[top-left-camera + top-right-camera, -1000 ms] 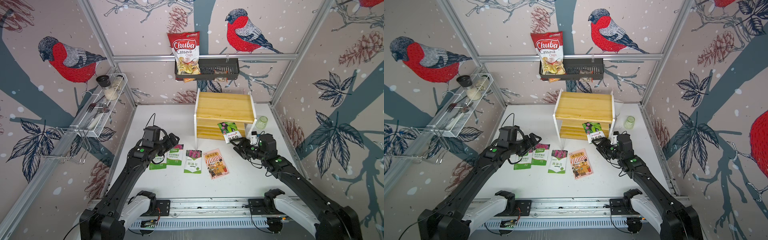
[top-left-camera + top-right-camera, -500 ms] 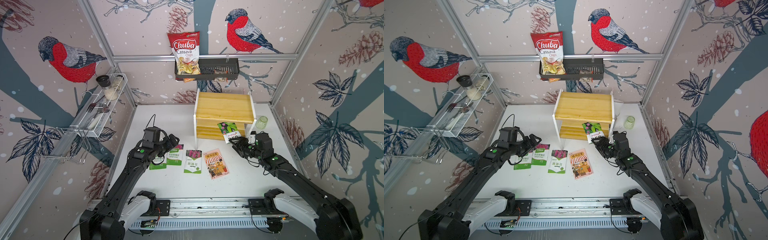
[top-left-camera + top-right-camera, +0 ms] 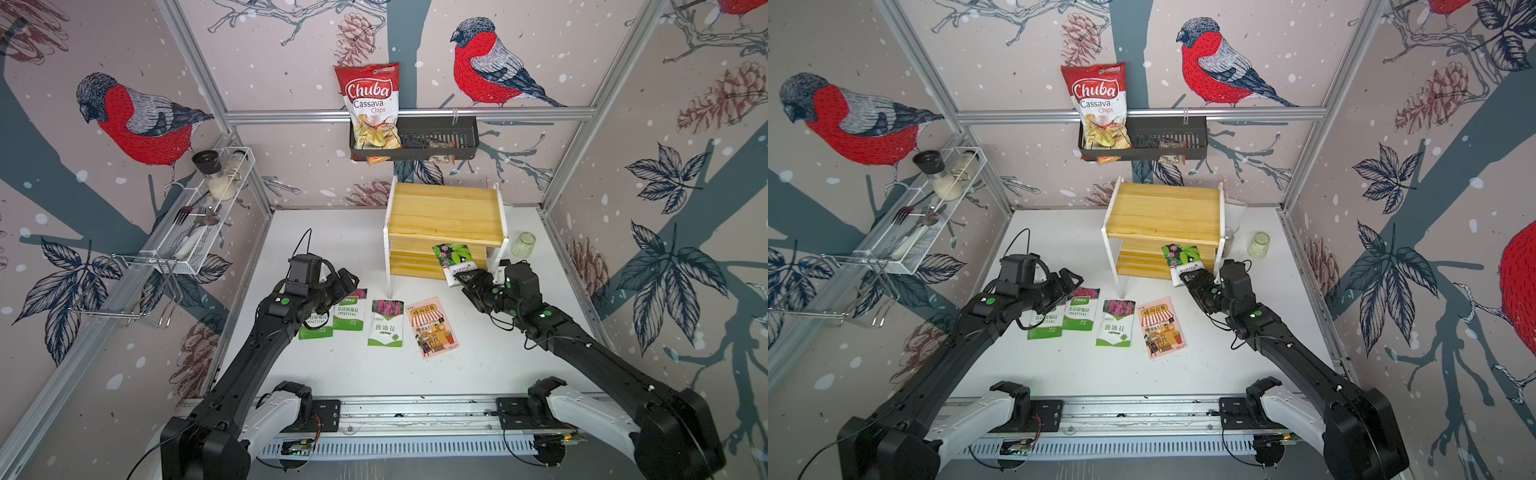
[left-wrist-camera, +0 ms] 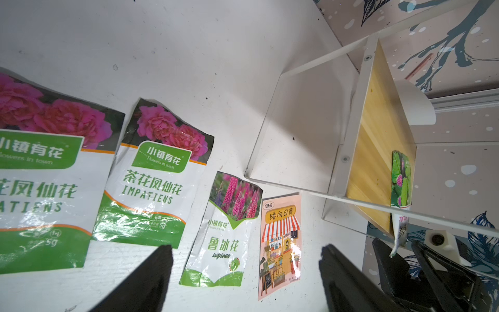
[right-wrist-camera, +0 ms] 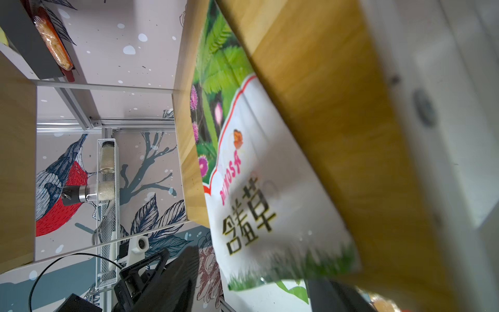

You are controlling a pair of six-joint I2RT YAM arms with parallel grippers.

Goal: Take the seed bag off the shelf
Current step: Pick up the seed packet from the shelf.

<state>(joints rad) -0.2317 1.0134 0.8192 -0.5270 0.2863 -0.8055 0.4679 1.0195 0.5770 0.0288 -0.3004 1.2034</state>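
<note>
The seed bag [image 3: 454,259] [image 3: 1182,262], green leaves above a white lower half, lies on the lower board of the yellow pine shelf [image 3: 444,212] [image 3: 1165,212] and overhangs its front edge. My right gripper [image 3: 467,283] [image 3: 1192,281] is at that overhanging end, open. In the right wrist view the seed bag [image 5: 256,189] has its lower edge between the two spread fingers of the right gripper [image 5: 253,283], under the shelf [image 5: 324,108]. My left gripper [image 3: 348,283] [image 4: 245,254] hangs open over packets on the table, holding nothing.
Several seed packets [image 3: 385,323] lie in a row on the white table, with a pink one [image 3: 432,328] nearest the shelf. A small glass jar [image 3: 523,244] stands right of the shelf. A black wall basket [image 3: 432,139] and a white wire rack [image 3: 199,224] hang above.
My right gripper has moved a little forward toward the shelf, up to the bag's overhanging end. The bag and the shelf have shifted slightly left; the left arm has not moved.
</note>
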